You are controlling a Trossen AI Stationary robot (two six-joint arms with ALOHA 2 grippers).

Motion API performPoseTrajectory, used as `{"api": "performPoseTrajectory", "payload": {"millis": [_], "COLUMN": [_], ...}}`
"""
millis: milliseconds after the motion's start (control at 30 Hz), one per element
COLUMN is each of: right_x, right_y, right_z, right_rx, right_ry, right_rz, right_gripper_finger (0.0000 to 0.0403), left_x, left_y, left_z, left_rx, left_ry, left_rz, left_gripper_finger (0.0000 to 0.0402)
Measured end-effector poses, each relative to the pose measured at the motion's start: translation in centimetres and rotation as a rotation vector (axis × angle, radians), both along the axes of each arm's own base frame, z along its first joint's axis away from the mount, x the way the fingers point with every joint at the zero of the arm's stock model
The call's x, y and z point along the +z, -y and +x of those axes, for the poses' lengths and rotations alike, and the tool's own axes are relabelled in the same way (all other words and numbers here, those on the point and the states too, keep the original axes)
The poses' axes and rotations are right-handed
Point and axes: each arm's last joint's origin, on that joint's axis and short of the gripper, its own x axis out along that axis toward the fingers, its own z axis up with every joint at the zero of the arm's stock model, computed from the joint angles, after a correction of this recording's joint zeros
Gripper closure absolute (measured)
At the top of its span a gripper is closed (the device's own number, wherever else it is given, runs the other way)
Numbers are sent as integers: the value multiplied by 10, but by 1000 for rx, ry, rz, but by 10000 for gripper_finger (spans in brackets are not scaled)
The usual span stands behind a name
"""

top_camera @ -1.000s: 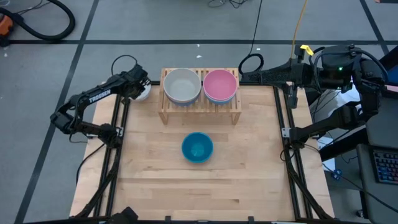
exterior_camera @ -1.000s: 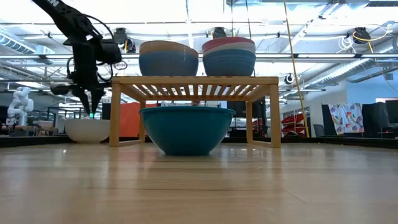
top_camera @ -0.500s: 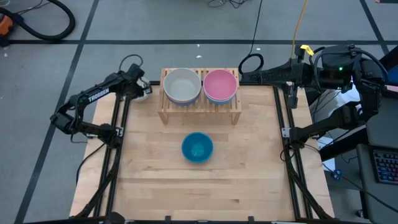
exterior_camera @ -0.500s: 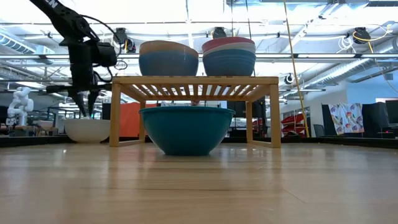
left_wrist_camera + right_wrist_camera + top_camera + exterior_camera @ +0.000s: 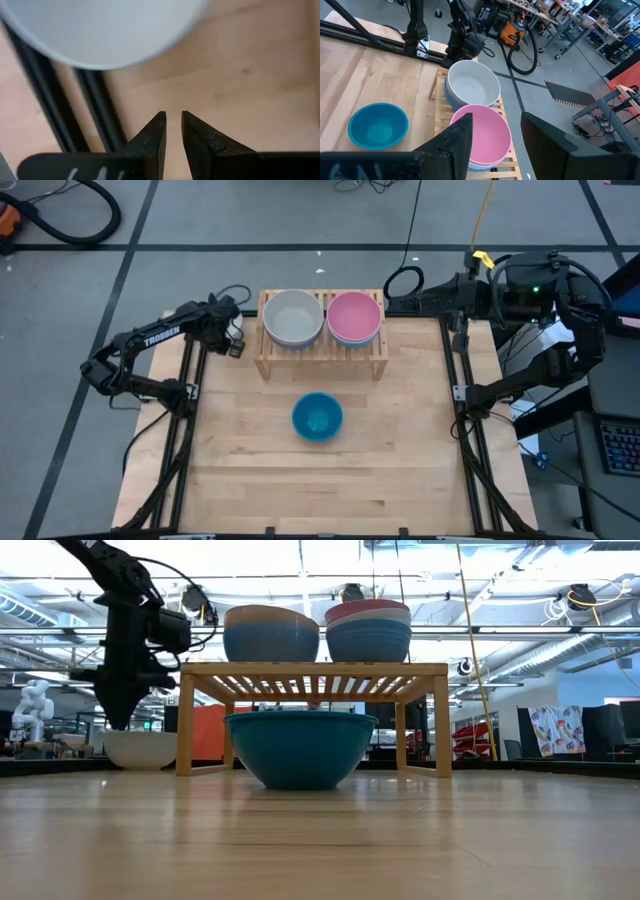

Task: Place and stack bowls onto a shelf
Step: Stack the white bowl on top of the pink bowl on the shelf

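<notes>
From the high view I see the shelf point(image 5: 322, 340) at the far edge of the table point(image 5: 250, 480), with a white-topped stack of bowls point(image 5: 293, 317) on its left half and a pink-topped stack point(image 5: 354, 317) on its right half. A teal bowl point(image 5: 317, 417) sits alone in front of the shelf, with bare wood around it on all sides. The left gripper point(image 5: 233, 340) hangs just beside the left end of the shelf; the right gripper point(image 5: 430, 300) waits high to the right of the shelf, over the table's far edge. In the low view a white bowl point(image 5: 141, 749) rests on the table left of the shelf leg, and the left gripper point(image 5: 122, 718) is above it, not touching. In the left wrist view the fingers point(image 5: 150, 142) stand only a little apart and pinch nothing; the white bowl point(image 5: 100, 30) is beyond them. In the right wrist view the fingers point(image 5: 455, 142) are partly open and empty, with the shelf beyond them.
</notes>
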Motion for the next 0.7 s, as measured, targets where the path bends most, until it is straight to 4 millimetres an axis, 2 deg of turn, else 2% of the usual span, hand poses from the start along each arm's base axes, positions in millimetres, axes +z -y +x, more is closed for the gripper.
{"api": "performPoseTrajectory", "payload": {"millis": [200, 333, 533, 700], "right_x": [-5, -13, -26, -28], "right_y": [1, 2, 4, 4], "right_z": [8, 16, 29, 32], "right_rx": [5, 7, 9, 9], "right_ry": [-31, -66, -105, -113], "right_rz": [-6, -8, -5, -5], "right_gripper_finger": [243, 243, 243, 243], "left_x": [1, 2, 5, 4], "left_y": [13, 8, 0, -4], "left_z": [19, 24, 27, 19], "left_rx": [-325, -295, -290, -250], "left_ry": [-82, -126, -139, -166], "left_rz": [56, 189, 289, 270], "left_gripper_finger": [337, 337, 337, 337]}}
